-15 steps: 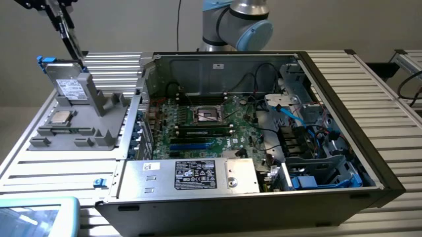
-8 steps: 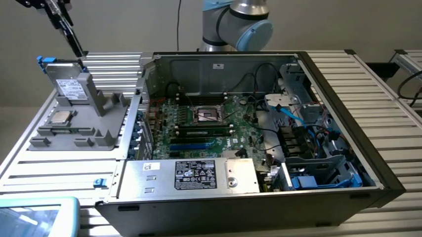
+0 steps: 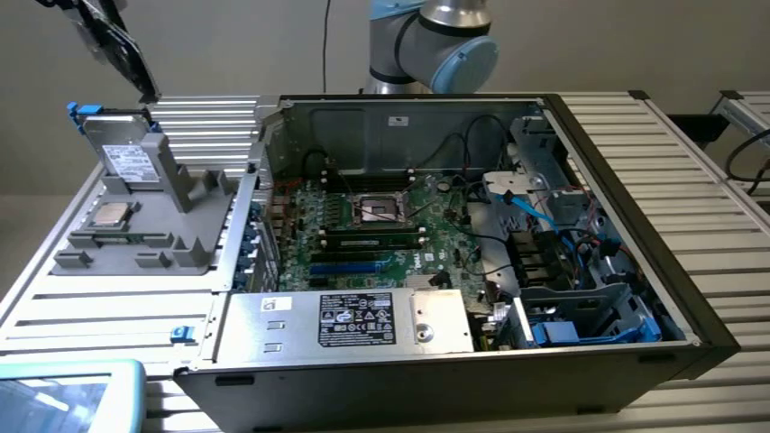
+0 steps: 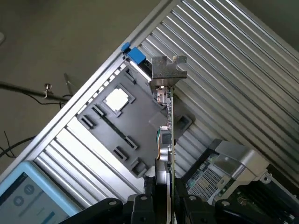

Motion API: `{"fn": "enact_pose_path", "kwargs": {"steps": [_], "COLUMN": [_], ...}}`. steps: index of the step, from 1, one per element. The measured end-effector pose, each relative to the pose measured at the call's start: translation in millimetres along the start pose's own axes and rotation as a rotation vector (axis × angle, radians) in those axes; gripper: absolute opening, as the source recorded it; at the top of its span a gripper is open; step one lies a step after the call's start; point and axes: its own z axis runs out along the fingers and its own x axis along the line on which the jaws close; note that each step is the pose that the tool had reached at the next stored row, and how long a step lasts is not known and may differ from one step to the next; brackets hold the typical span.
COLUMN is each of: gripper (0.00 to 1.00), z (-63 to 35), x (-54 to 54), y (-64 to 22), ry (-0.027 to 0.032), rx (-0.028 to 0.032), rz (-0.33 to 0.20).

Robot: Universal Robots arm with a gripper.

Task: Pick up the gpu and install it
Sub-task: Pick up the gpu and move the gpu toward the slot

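Over a corner of the tray [image 4: 135, 126] the claw [image 4: 170, 205] is clamped across the gpu's [image 4: 171, 121] flat faces, bracket [image 4: 168, 69] end toward the tray, held that way, I reckon, so it carries straight.

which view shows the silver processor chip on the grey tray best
The wrist view: it looks nearly straight down on the chip in its tray. The exterior view shows the chip at a slant.

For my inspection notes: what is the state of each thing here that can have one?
gpu: upright, gripped by the tool.
tool: shut on the gpu's edge.
computer case: open, inside exposed.
processor chip: lying flat on the gray holder.
memory stick: seated in its slot.
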Motion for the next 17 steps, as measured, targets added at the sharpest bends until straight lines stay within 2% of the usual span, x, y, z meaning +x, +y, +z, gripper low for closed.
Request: {"fn": "enact_pose_path", "kwargs": {"steps": [17], "gripper": [0.27], "z": [-1.1], "x": [0.0], "y": [0.0], "ry": [0.0155], "rx": [-0.0057], "rz": [-0.308]}}
